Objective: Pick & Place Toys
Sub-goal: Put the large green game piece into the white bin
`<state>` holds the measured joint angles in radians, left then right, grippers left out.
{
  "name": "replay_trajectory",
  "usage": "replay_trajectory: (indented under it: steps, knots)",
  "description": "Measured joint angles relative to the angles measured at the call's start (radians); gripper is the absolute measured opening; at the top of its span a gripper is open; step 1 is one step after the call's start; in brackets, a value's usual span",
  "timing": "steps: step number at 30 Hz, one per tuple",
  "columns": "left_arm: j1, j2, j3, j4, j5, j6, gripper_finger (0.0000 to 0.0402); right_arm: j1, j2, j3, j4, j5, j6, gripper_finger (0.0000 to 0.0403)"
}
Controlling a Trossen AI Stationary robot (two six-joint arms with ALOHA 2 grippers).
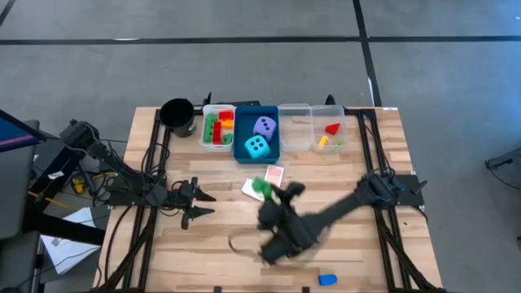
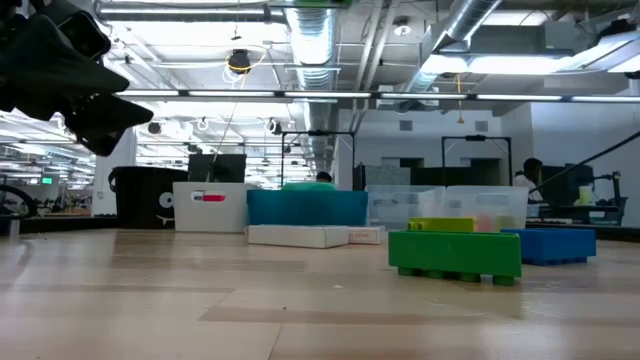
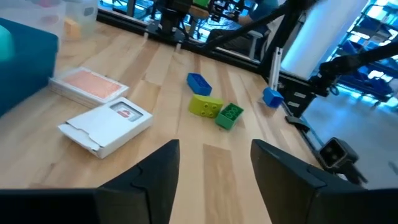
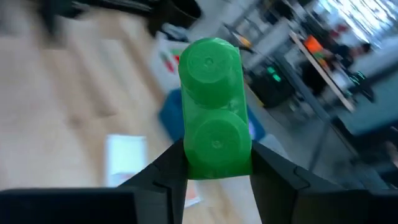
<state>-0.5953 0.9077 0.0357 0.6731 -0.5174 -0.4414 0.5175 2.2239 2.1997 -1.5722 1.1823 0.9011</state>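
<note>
- The right claw (image 4: 214, 171) is closed on a green brick (image 4: 213, 118), which stands up between its two fingers; in the high view this claw (image 1: 262, 192) hangs over the middle of the bench (image 1: 220, 244), just near of the blue tray (image 1: 242, 151).
- The left claw (image 1: 203, 203) sits low over the left part of the bench, its fingers apart with nothing between them; from its wrist the two fingers (image 3: 155, 177) frame bare wood.
- The cyan dice (image 1: 257, 146) and the lavender dice (image 1: 264, 125) lie in the blue tray, the lavender one on the far side.
- A white tray (image 1: 205, 130) left of the blue one holds red, green and yellow bricks (image 1: 218, 129).
- A clear tray (image 1: 348, 130) at the right holds a red brick (image 1: 332, 129) and a yellow brick (image 1: 323, 141).
- Two card packs lie on the bench near the blue tray: a red-backed pack (image 1: 275, 174) and a white pack (image 1: 249, 188) beside it.
- In the left wrist view a blue brick (image 3: 198, 83), a yellow-green brick (image 3: 206, 106) and a second green brick (image 3: 229, 115) lie close together on the wood.
- Another blue brick (image 1: 327, 280) lies alone at the near edge of the bench.
- A black cup (image 1: 177, 115) stands at the far left corner.
</note>
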Motion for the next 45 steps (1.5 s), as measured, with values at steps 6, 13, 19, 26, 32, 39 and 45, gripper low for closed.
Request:
replay_trajectory:
  steps: [6, 13, 19, 26, 32, 39, 45]
  knots:
    - [-0.001, 0.000, 0.001, 0.000, 0.066, -0.007, 0.0186, -0.180, 0.002, -0.003, 0.072, -0.026, -0.127, 0.0132]
    - [0.000, 0.000, 0.001, 0.002, -0.015, 0.162, 0.0191, -0.207, 0.003, -0.013, 0.397, -0.322, -0.495, 0.0132]
    - [0.000, 0.000, 0.001, 0.032, -0.056, 0.317, 0.0201, -0.150, 0.008, -0.013, 0.619, -0.504, -0.654, 0.0132]
    - [0.000, 0.000, 0.001, 0.190, 0.098, 0.562, 0.0226, -0.116, 0.008, -0.013, 0.636, -0.524, -0.624, 0.0132]
    - [0.000, 0.000, 0.006, 0.246, 0.125, 0.617, 0.0265, -0.114, 0.008, -0.013, 0.647, -0.528, -0.605, 0.0132]
    - [0.002, 0.000, 0.047, 0.242, 0.091, 0.625, 0.0294, -0.119, 0.008, -0.013, 0.701, -0.532, -0.628, 0.0132]
    - [0.002, 0.042, 0.075, 0.242, 0.073, 0.630, 0.0296, -0.119, 0.008, -0.013, 0.702, -0.532, -0.630, 0.0132]
